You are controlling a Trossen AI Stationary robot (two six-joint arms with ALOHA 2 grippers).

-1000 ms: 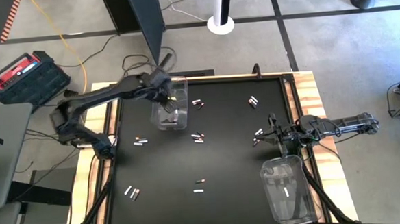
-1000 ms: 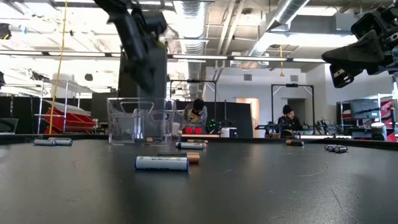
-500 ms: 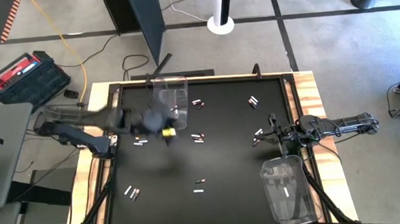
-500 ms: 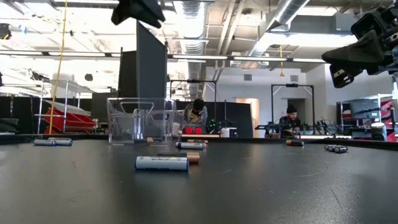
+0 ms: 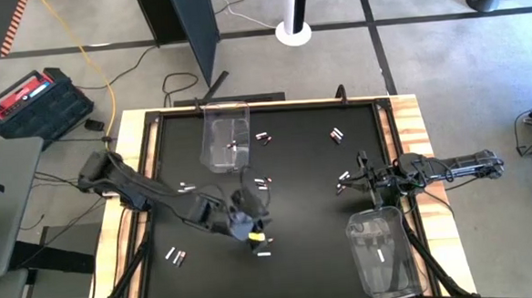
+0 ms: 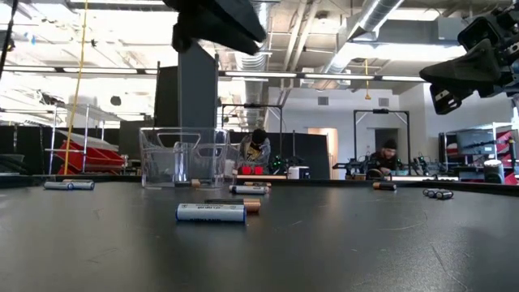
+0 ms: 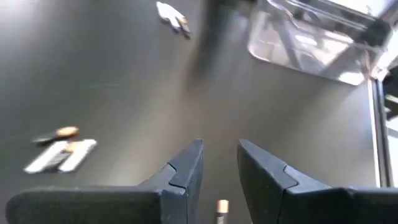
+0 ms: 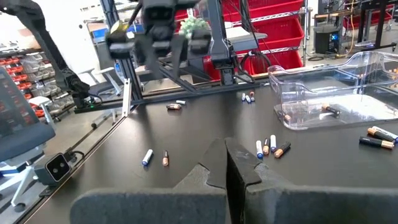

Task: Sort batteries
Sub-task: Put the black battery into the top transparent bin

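- Batteries (image 5: 264,182) are scattered loose over the black bench (image 5: 297,211): pairs at centre, far side, right side, near-left corner; at least one already lies in each clear bin.
- A white cell and a dark cell (image 5: 263,248) lie near the front centre, right under the left hand (image 5: 252,227); the same two are seen close up in the low view (image 6: 211,212).
- Left hand is seen with fingers (image 7: 186,168) partly apart, nothing between them; a copper-tipped cell (image 7: 221,210) lies just below the gap.
- Risk: white and dark cells lie only about a cell's length apart, so both may be pinched or one knocked rolling by a finger.
- Risk: with so narrow a gap, a slightly off descent may land a finger on the cell and skid it away.
- Risk: a cell could be carried to the wrong bin; far bin (image 5: 227,137) and near-right bin (image 5: 381,248) are well apart.
- Right hand (image 8: 225,163) is closed, empty, parked at the right edge beside the near-right bin; nearby cells (image 8: 268,147) could be swept if it is moved low.
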